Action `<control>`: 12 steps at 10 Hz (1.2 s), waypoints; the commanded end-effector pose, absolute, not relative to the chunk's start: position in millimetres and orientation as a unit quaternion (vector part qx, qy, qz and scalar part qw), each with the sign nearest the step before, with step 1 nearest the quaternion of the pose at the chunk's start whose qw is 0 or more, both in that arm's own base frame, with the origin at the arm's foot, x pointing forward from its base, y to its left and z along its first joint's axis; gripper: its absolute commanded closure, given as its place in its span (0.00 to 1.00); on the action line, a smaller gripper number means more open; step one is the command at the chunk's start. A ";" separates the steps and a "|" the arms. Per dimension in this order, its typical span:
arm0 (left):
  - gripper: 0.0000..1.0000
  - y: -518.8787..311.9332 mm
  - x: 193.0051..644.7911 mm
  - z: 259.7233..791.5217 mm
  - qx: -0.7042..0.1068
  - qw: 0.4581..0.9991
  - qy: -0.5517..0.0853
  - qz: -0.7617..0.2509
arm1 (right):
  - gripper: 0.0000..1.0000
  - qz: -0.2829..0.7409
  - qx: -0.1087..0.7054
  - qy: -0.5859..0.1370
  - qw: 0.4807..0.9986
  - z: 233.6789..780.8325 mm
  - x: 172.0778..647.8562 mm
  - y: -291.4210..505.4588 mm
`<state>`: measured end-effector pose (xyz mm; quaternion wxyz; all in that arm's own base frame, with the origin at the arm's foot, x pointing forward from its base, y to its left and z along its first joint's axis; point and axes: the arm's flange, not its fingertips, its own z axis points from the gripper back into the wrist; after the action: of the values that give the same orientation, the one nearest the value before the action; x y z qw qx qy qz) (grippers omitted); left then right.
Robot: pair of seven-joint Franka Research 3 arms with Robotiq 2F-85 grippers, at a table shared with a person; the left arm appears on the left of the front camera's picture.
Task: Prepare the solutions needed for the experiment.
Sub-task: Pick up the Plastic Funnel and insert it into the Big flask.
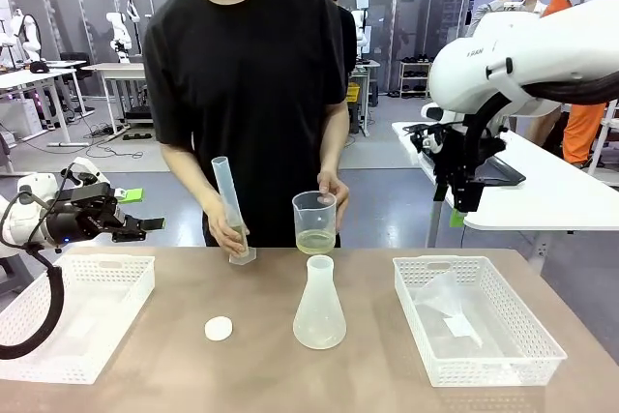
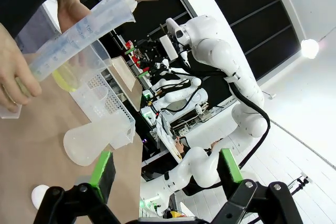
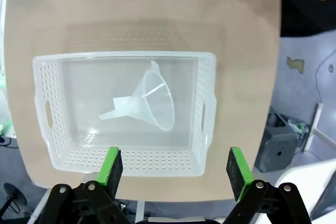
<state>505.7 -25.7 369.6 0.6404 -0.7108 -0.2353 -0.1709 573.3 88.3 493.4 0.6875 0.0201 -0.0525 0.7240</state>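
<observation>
The solutions show as pale yellow-green liquid (image 1: 315, 241) at the bottom of a clear beaker (image 1: 314, 220) that the person holds at the table's far edge. The person's other hand tilts a graduated cylinder (image 1: 230, 210) resting on the table. In the left wrist view the cylinder (image 2: 79, 40) leans over the beaker's liquid (image 2: 67, 78). A frosted conical flask (image 1: 319, 305) stands mid-table. My left gripper (image 1: 145, 226) hovers open at the left, pointing toward the cylinder. My right gripper (image 1: 456, 208) hangs open above the right basket (image 3: 205, 108), where a clear funnel (image 3: 155, 100) lies.
A small white round disc (image 1: 219, 328) lies left of the flask. A white basket (image 1: 77, 321) sits at the near left, under my left arm. The right basket (image 1: 503, 336) takes up the near right. Bare table lies between the baskets, around the flask.
</observation>
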 end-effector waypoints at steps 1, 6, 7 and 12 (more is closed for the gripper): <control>0.00 -26.5 503.6 369.2 -0.703 0.648 -0.235 -0.175 | 0.00 0.757 0.031 -0.025 0.652 481.2 583.0 92.1; 0.00 -26.5 503.6 369.2 -0.703 0.648 -0.235 -0.175 | 0.00 0.783 0.075 0.038 0.617 432.8 584.2 96.0; 0.00 -26.5 503.6 369.2 -0.703 0.648 -0.235 -0.175 | 0.00 0.786 0.081 0.044 0.612 425.1 586.2 97.0; 0.00 -26.5 503.6 369.2 -0.703 0.648 -0.235 -0.175 | 0.00 0.804 0.110 0.097 0.576 390.8 600.7 95.9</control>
<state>505.7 -25.8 369.6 0.6405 -0.7108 -0.2352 -0.1709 589.6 97.3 388.0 0.5981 0.1072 0.0771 0.7905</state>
